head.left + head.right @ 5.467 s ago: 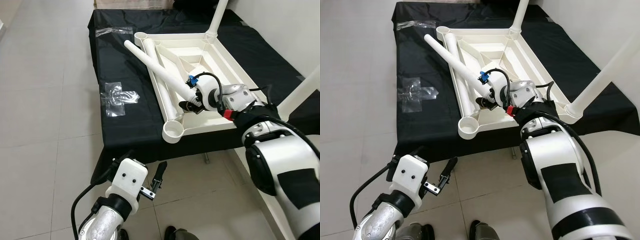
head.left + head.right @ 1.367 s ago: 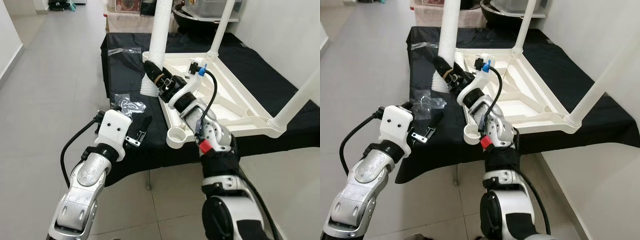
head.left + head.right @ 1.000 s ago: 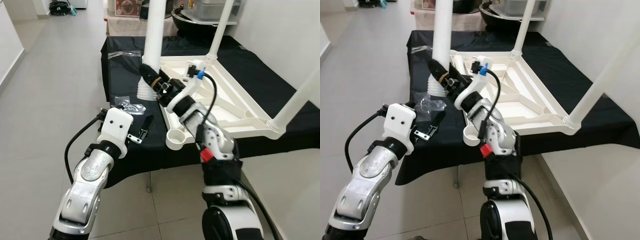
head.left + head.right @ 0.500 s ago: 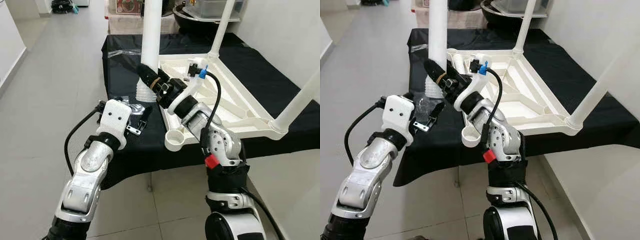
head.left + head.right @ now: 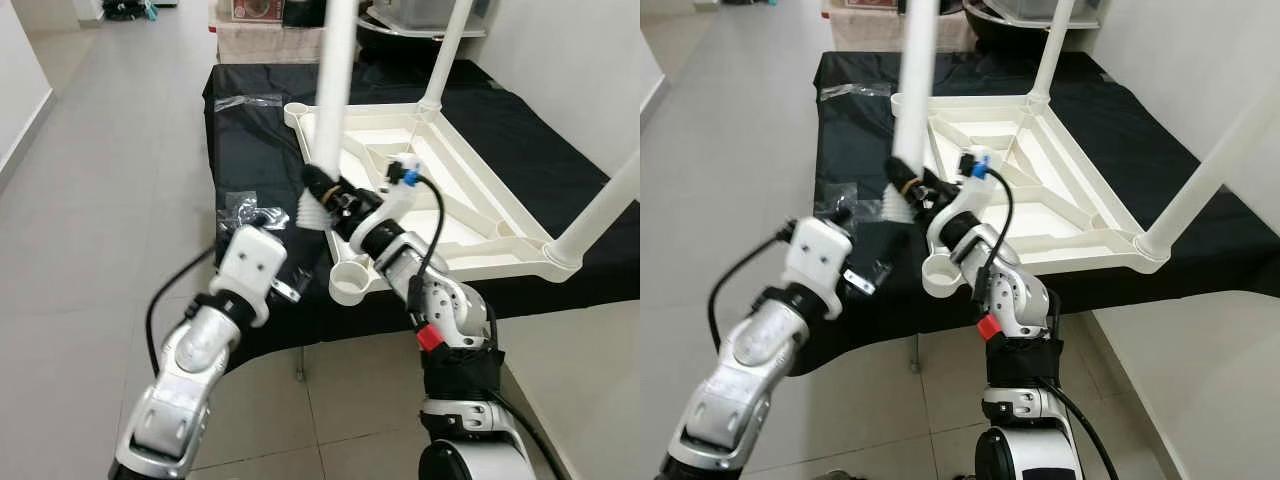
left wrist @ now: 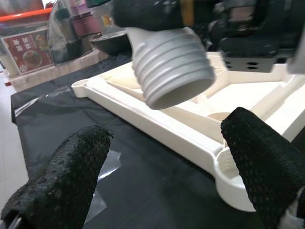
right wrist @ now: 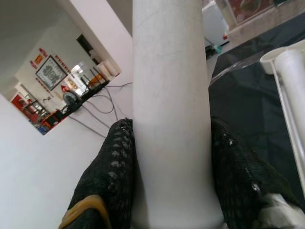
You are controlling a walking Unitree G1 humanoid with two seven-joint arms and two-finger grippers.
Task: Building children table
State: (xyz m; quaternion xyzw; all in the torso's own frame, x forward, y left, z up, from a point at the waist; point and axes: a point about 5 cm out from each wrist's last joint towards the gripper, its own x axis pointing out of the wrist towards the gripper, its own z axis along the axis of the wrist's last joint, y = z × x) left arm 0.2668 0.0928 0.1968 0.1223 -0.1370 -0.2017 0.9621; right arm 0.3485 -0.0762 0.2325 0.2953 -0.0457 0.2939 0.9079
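Observation:
The white table top [image 5: 480, 215] lies upside down on a black-covered table [image 5: 250, 150]. Two white legs stand in its corner sockets, one far [image 5: 447, 50], one near right [image 5: 600, 205]. My right gripper [image 5: 325, 192] is shut on a third leg [image 5: 335, 80], held upright with its threaded end [image 5: 311, 209] hanging just beside and above the bare near-left socket [image 5: 348, 280]. Its fingers [image 7: 112, 176] clamp both sides of the tube. My left gripper [image 5: 875, 272] is open, well above the table's front edge; the threaded end [image 6: 171, 71] hangs beyond its fingertips. Another leg [image 7: 295, 95] lies in the top.
Strips of clear tape are stuck on the black cloth left of the table top. Grey tiled floor [image 5: 100, 200] runs along the left and front. A white wall [image 5: 570, 60] is at the right, and boxes [image 5: 260, 20] stand behind the table.
The leg that lay in the table top now stands upright in my right gripper and has shifted right, toward the near-left socket. My left arm has followed to the right.

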